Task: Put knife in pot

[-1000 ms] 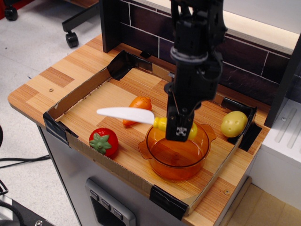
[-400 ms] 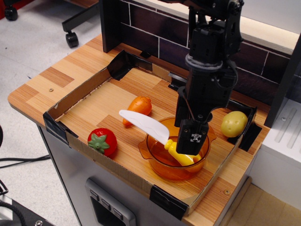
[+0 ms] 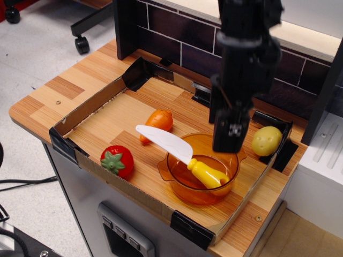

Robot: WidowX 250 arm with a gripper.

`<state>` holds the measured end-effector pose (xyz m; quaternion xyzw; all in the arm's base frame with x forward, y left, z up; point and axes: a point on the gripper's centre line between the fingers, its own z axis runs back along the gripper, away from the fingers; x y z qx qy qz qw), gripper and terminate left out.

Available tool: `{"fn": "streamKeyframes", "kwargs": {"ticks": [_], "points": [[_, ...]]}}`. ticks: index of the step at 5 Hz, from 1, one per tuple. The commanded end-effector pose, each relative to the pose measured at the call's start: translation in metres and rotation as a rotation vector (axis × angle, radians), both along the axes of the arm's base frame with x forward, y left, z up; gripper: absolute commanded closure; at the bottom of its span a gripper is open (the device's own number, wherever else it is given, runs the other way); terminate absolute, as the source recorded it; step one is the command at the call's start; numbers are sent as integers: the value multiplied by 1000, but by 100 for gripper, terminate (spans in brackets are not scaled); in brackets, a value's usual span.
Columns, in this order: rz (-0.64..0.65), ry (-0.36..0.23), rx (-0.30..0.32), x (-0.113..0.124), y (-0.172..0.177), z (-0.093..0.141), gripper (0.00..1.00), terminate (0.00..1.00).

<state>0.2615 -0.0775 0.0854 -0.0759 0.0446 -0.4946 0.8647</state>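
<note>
Black fingers of the gripper (image 3: pixel 230 140) hang above the pot (image 3: pixel 200 168) holding nothing; how wide, I can't tell. The knife (image 3: pixel 183 153) rests handle-down inside, blade jutting over the rim; a nudge might tip it out. Carrot (image 3: pixel 157 122), strawberry (image 3: pixel 118 160) and potato (image 3: pixel 266 140) sit clear.

Arm: upper part cut off by top edge. Hand (image 3: pixel 229 140): motion-blurred, finger spacing indiscernible. Worktop (image 3: pixel 64 88): rear right portion hidden behind arm.
</note>
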Motion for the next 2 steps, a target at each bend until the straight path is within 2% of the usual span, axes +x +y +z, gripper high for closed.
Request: {"fn": "streamKeyframes", "kwargs": {"ticks": [1, 2], "points": [[185, -235, -15, 16, 22, 45, 0, 0], [185, -235, -15, 16, 22, 45, 0, 100]]}}
